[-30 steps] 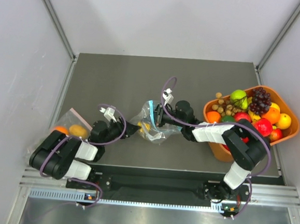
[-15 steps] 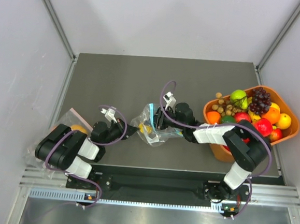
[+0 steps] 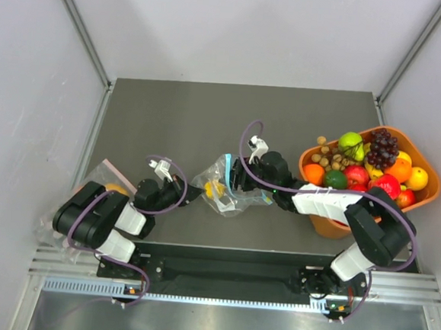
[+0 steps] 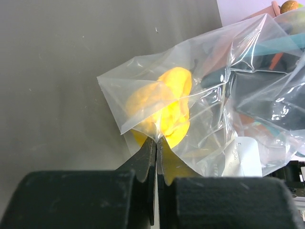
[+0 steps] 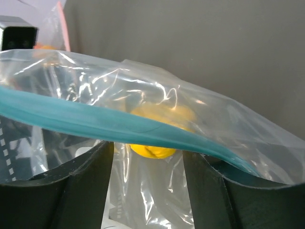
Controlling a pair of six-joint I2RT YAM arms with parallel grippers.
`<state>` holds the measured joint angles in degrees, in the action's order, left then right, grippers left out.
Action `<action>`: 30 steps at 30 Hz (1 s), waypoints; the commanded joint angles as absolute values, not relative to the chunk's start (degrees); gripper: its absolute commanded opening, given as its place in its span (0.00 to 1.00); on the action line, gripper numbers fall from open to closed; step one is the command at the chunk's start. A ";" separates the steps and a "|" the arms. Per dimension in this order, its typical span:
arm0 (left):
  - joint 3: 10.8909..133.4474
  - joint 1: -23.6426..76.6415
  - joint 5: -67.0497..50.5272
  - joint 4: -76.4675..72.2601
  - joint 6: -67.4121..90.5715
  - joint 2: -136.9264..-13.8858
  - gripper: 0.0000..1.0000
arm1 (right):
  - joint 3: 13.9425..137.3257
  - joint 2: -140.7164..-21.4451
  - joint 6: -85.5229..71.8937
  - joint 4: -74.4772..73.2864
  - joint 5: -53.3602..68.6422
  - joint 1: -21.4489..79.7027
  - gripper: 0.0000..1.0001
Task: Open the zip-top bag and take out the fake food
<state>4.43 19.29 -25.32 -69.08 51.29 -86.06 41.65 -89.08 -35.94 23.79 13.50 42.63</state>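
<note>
The zip-top bag (image 3: 222, 186) lies crumpled mid-table, its teal zip strip (image 3: 228, 166) by my right gripper. A yellow piece of fake food (image 3: 216, 187) shows through the plastic. My left gripper (image 3: 196, 193) is shut on the bag's near-left corner. In the left wrist view the jaws (image 4: 156, 140) pinch the clear film just below the yellow piece (image 4: 164, 105). My right gripper (image 3: 239, 179) stands open at the bag's mouth. In the right wrist view the teal strip (image 5: 95, 121) crosses in front of the spread fingers, and the yellow piece (image 5: 153, 144) sits beyond the right gripper (image 5: 147, 164).
An orange basket (image 3: 319, 222) heaped with fruits and nuts stands at the right, close behind my right arm. A second clear bag with a pinkish edge strip (image 3: 106, 180), holding orange fruits, lies at the table's left edge beside my left arm.
My left gripper has shut on the bag's corner. My right gripper has let go of the bag's mouth and opened, and its arm has shifted slightly to the right.
</note>
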 commanded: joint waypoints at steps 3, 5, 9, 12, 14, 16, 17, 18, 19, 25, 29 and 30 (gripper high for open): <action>4.31 19.25 -26.10 -73.74 50.36 -86.84 0.00 | 43.06 -91.49 -35.33 21.54 10.99 42.80 0.60; 4.31 19.25 -26.02 -73.91 50.45 -87.01 0.00 | 43.24 -92.11 -35.42 21.18 10.90 42.80 0.60; 4.83 19.34 -26.80 -74.71 50.54 -87.80 0.00 | 42.98 -93.43 -36.47 23.55 11.86 42.89 0.60; 5.36 19.25 -28.20 -75.76 50.80 -88.94 0.00 | 43.07 -96.05 -38.05 27.85 14.06 43.15 0.60; 5.45 19.34 -28.74 -76.64 51.06 -89.64 0.00 | 42.98 -97.20 -38.84 32.59 15.73 43.42 0.59; 5.45 19.34 -29.27 -78.21 51.42 -90.87 0.00 | 43.15 -98.96 -40.25 36.36 17.39 43.50 0.59; 5.45 19.34 -29.44 -78.74 51.59 -91.23 0.00 | 43.24 -99.49 -40.51 37.34 17.92 43.68 0.58; 5.45 19.34 -29.70 -79.36 51.85 -92.01 0.00 | 43.50 -100.19 -40.95 37.96 18.10 43.77 0.58; 5.45 19.34 -29.79 -80.32 52.03 -92.37 0.00 | 43.51 -100.46 -41.13 39.36 18.45 43.94 0.57; 5.71 19.25 -30.06 -81.83 52.47 -93.96 0.00 | 43.16 -100.46 -41.40 40.17 19.51 44.03 0.34; 6.33 19.25 -30.59 -81.65 52.56 -93.96 0.00 | 42.98 -100.81 -41.13 41.22 19.95 43.95 0.12; 6.42 19.25 -30.59 -81.48 52.47 -93.87 0.00 | 42.89 -100.98 -41.13 41.74 20.21 44.03 0.09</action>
<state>4.64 19.27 -29.02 -72.18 52.38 -93.78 41.69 -100.53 -40.66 36.73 16.95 43.07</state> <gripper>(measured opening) 0.012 0.147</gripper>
